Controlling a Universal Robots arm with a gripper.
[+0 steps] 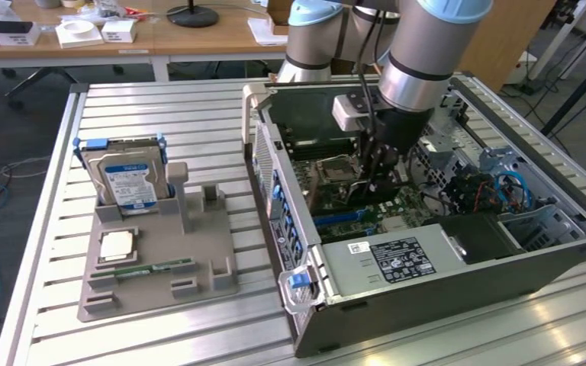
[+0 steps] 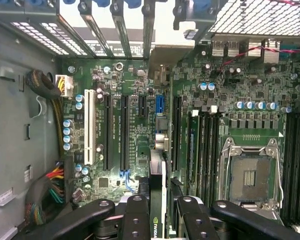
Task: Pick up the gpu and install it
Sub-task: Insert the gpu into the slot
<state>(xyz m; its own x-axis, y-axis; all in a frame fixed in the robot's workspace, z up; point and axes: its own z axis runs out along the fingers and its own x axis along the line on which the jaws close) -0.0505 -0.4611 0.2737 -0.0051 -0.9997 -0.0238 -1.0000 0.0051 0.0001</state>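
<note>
My gripper [image 1: 383, 183] reaches down into the open computer case [image 1: 304, 229], just above the motherboard [image 1: 375, 210]. In the wrist view its black fingers [image 2: 135, 215] are shut on the gpu [image 2: 157, 180], a thin dark card seen edge-on with a logo near the grip. The card hangs upright over the green motherboard [image 2: 140, 165], roughly in line with the blue slot [image 2: 159, 107] and beside the long black expansion slots [image 2: 124, 130]. I cannot tell whether its lower edge touches a slot.
A grey holder [image 1: 161, 282] at the exterior view's left carries a silver hard drive [image 1: 130, 183], a square chip [image 1: 117, 244] and a green memory stick [image 1: 150, 269]. Inside the case are the power supply [image 1: 395, 259], the processor socket [image 2: 252, 177] and cable bundles [image 2: 50, 185].
</note>
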